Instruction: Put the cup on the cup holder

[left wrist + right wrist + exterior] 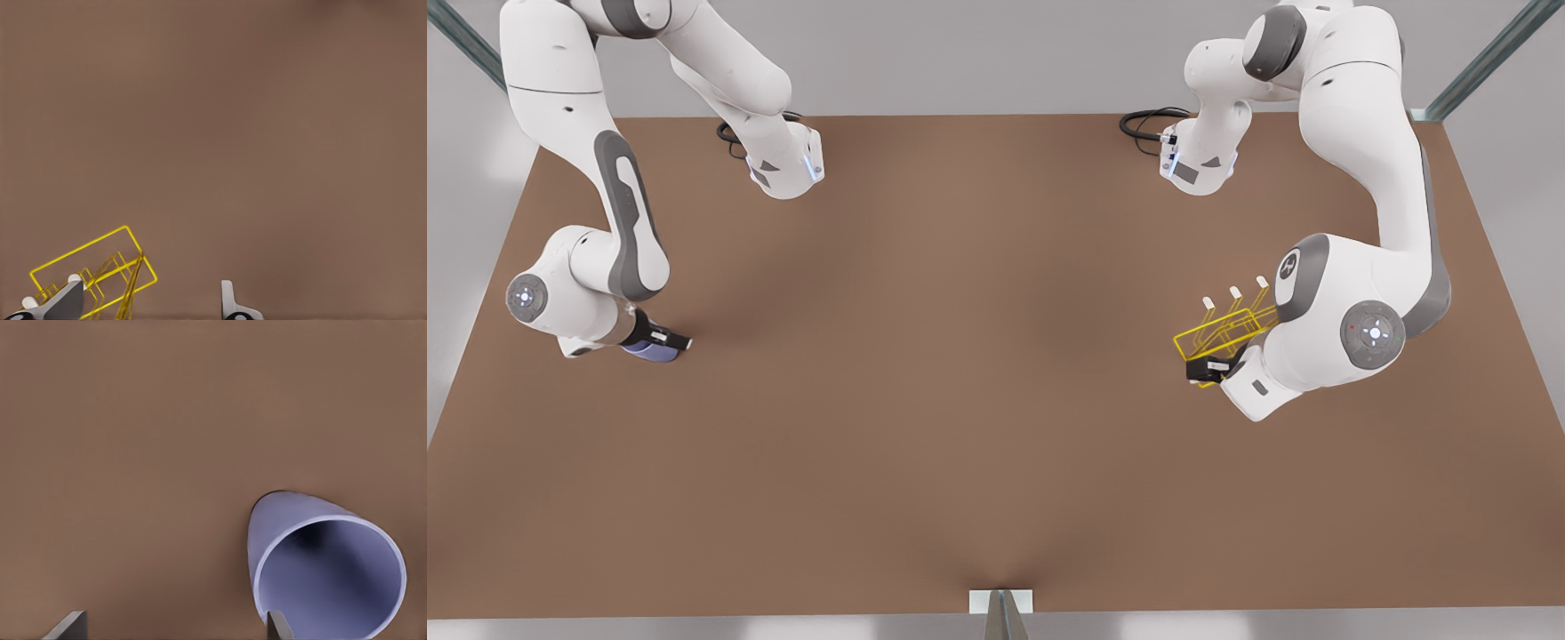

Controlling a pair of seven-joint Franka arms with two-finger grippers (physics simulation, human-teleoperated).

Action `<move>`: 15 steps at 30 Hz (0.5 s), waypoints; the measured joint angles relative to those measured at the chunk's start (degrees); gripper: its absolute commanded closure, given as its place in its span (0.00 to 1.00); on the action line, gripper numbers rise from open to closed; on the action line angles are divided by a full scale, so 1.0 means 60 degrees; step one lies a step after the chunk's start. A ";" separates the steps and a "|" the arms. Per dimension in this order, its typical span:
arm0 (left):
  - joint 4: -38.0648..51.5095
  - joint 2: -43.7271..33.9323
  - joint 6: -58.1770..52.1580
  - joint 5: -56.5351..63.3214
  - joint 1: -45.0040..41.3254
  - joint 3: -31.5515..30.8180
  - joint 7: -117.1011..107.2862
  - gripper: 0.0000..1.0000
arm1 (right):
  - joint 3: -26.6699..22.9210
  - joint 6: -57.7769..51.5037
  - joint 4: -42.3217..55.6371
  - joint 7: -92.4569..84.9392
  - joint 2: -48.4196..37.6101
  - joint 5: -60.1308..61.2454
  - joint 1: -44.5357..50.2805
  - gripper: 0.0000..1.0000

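- Our right pincer (pixel 665 342) hangs at the cup (pixel 651 352) on the bench's (pixel 978 400) front-view left, fingers spread, one beside the rim, readying a grasp.
- Our left pincer (pixel 1209 369) meets the cup holder (pixel 1223 329) opposite, fingers parted over its frame, seemingly to steady it.

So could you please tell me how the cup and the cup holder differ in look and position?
The cup is a solid lavender-blue shell, the cup holder open yellow wire with white-capped prongs. In the front view the cup sits at the left by the right pincer, the holder at the right by the left pincer. Both rest on the table.
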 measured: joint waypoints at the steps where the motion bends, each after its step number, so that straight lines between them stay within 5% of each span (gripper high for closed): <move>1: -0.0001 0.0001 0.0004 0.0007 -0.0002 0.0000 -0.0006 0.00 | -0.0065 0.0070 0.0006 -0.0020 0.0098 -0.0125 -0.0008 0.00; 8: -0.0009 0.0016 0.0020 0.0030 0.0000 0.0000 -0.0037 0.00 | -0.0177 0.0337 -0.0100 -0.0140 0.0431 -0.0699 -0.0170 0.00; 9: -0.0018 0.0016 0.0021 0.0033 -0.0004 0.0000 -0.0041 0.00 | -0.0177 0.0359 -0.0126 -0.0155 0.0536 -0.0725 -0.0175 0.10; 11: -0.0028 0.0017 0.0023 0.0038 -0.0004 0.0000 -0.0047 0.00 | -0.0178 0.0419 -0.0106 -0.0188 0.0772 -0.0750 -0.0179 0.70; 12: -0.0029 0.0017 0.0025 0.0039 -0.0003 -0.0001 -0.0050 0.00 | -0.0178 0.0453 -0.0093 -0.0209 0.0831 -0.0750 -0.0180 0.79; 15: -0.0021 -0.0003 0.0033 0.0052 -0.0127 -0.0030 -0.0060 0.00 | -0.0187 0.0565 0.0120 -0.0357 0.1080 -0.0617 -0.0199 0.79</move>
